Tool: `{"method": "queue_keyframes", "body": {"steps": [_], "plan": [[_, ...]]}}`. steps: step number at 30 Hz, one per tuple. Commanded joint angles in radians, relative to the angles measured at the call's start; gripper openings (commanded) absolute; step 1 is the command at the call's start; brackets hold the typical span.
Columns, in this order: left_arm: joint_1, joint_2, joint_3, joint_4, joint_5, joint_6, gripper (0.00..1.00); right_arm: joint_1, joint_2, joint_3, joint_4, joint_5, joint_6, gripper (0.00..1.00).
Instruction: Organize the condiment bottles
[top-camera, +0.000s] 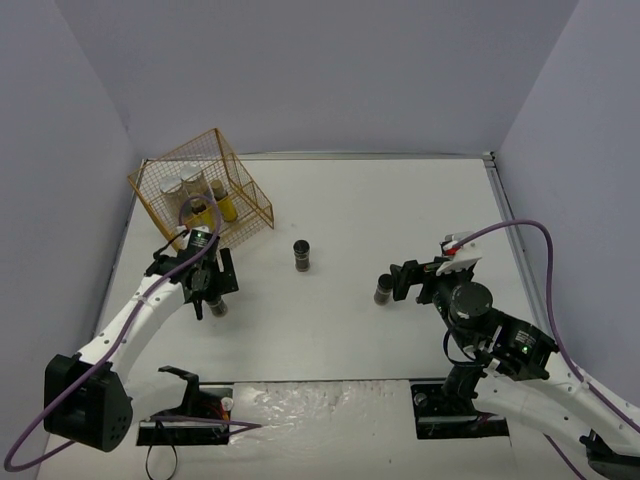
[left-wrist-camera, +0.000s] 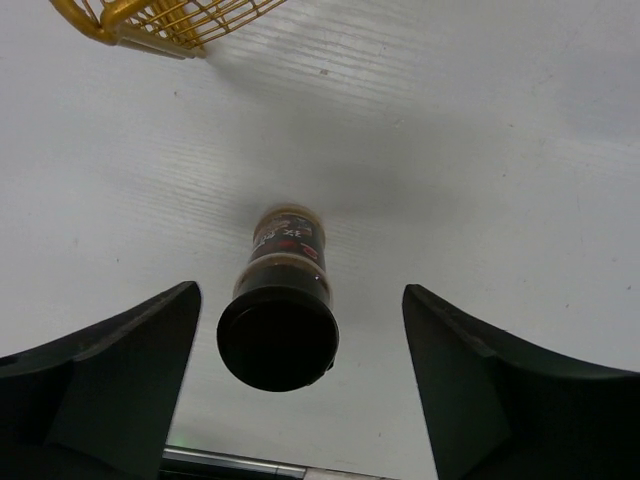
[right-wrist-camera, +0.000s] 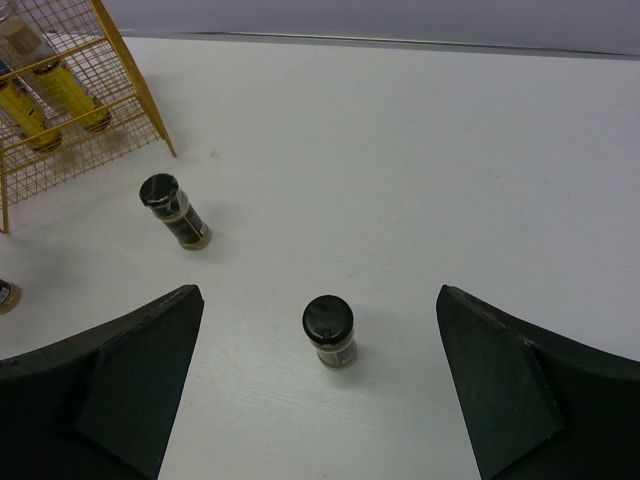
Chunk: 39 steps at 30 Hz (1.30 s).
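Note:
Three short dark black-capped jars stand upright on the white table. One (top-camera: 218, 307) is under my left gripper (top-camera: 212, 296); in the left wrist view this jar (left-wrist-camera: 280, 320) sits between the open fingers of the gripper (left-wrist-camera: 300, 290), untouched. A second jar (top-camera: 383, 290) stands just in front of my open right gripper (top-camera: 402, 281); in the right wrist view it (right-wrist-camera: 329, 331) lies between the spread fingers of the gripper (right-wrist-camera: 320, 292). The third jar (top-camera: 302, 256) stands alone mid-table and also shows in the right wrist view (right-wrist-camera: 176, 211). Two silver-lidded cylinders (top-camera: 181, 183) and two yellow bottles (top-camera: 225, 202) are in the rack.
The gold wire rack (top-camera: 248, 190) stands tilted at the back left; its corner shows in the left wrist view (left-wrist-camera: 110, 25) and it shows in the right wrist view (right-wrist-camera: 135, 95). Grey walls close the table on three sides. Purple cables trail from both arms.

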Motion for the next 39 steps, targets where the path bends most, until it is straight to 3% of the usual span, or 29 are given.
{"method": "queue_keyframes", "body": {"steps": [1, 7, 13, 16, 18, 24, 31, 39], "plan": [[0.001, -0.003, 0.036, 0.041, 0.008, -0.015, 0.72, 0.006, 0.008, 0.001, 0.061, 0.008, 0.001, 1.00], [-0.021, -0.014, 0.023, 0.037, 0.015, -0.023, 0.51, 0.006, 0.016, 0.000, 0.063, 0.007, 0.001, 1.00], [-0.039, -0.015, 0.026, 0.034, 0.024, -0.027, 0.36, 0.008, 0.021, -0.002, 0.066, 0.005, 0.001, 1.00], [-0.058, -0.024, 0.049, 0.035, 0.029, -0.026, 0.17, 0.006, 0.021, -0.003, 0.066, 0.005, 0.001, 1.00], [-0.069, -0.026, 0.073, 0.029, 0.049, -0.024, 0.10, 0.006, 0.024, -0.004, 0.068, 0.007, 0.001, 1.00], [-0.074, -0.004, 0.237, -0.003, 0.071, -0.004, 0.07, 0.006, 0.029, -0.003, 0.066, 0.007, 0.001, 1.00], [-0.066, 0.206, 0.588, -0.040, 0.006, 0.040, 0.07, 0.006, 0.027, -0.004, 0.066, 0.011, 0.003, 1.00], [-0.002, 0.435, 0.834, 0.009, 0.014, -0.006, 0.06, 0.009, 0.015, -0.006, 0.066, 0.019, 0.001, 1.00]]}}
